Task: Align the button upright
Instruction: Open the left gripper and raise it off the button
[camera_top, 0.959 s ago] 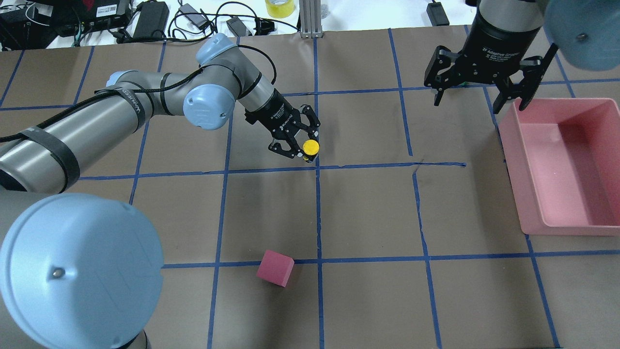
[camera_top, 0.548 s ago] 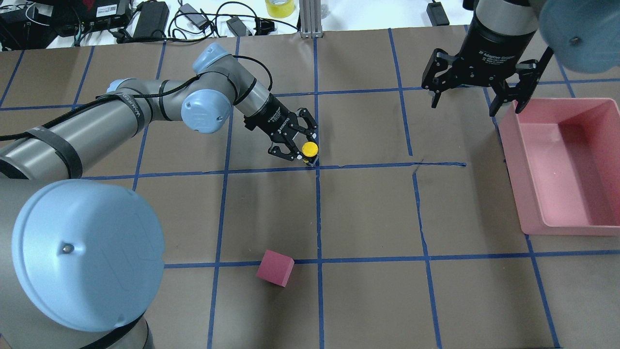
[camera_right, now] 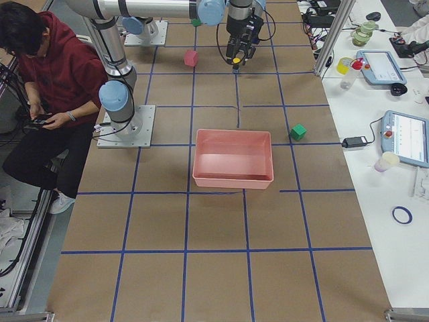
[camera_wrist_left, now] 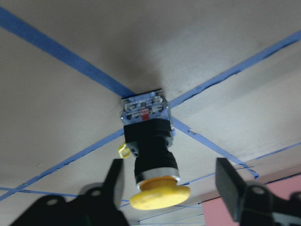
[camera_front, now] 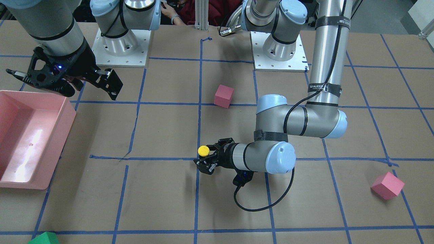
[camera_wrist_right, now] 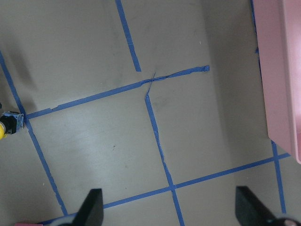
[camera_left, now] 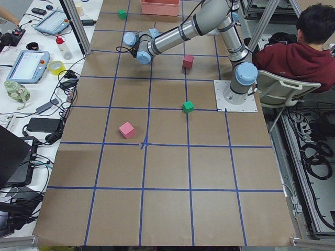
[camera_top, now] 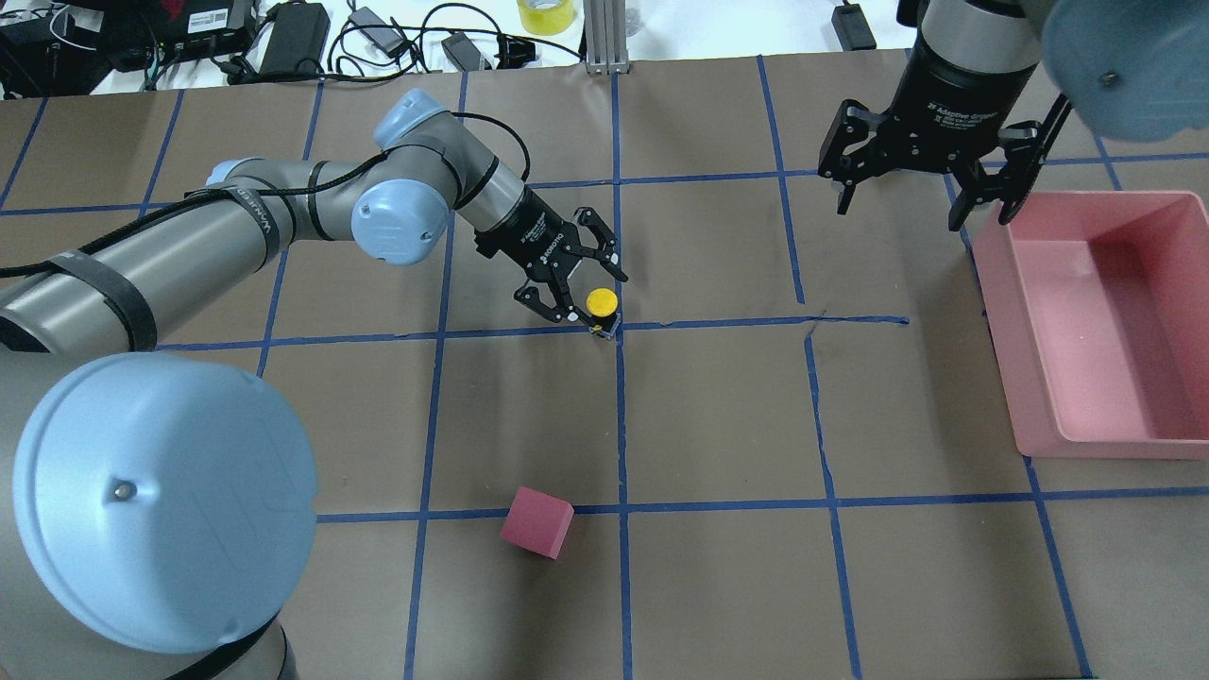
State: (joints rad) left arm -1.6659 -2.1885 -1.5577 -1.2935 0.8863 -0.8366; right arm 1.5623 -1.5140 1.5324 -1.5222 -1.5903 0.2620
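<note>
We find the button (camera_top: 602, 302) upright on the blue tape crossing (camera_top: 621, 332), untouched between the left gripper's (camera_top: 591, 297) 2 parted fingers; the right gripper (camera_top: 921, 204) hangs likewise parted.

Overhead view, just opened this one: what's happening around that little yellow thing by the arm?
The left gripper sits low at the small yellow-capped push-button with black body, jaws open on either side and not gripping it. The button appears to stand on its terminal end, cap up, at a crossing of the blue tape lines. The right gripper hangs open beside the pink plastic bin, holding nothing.
</note>
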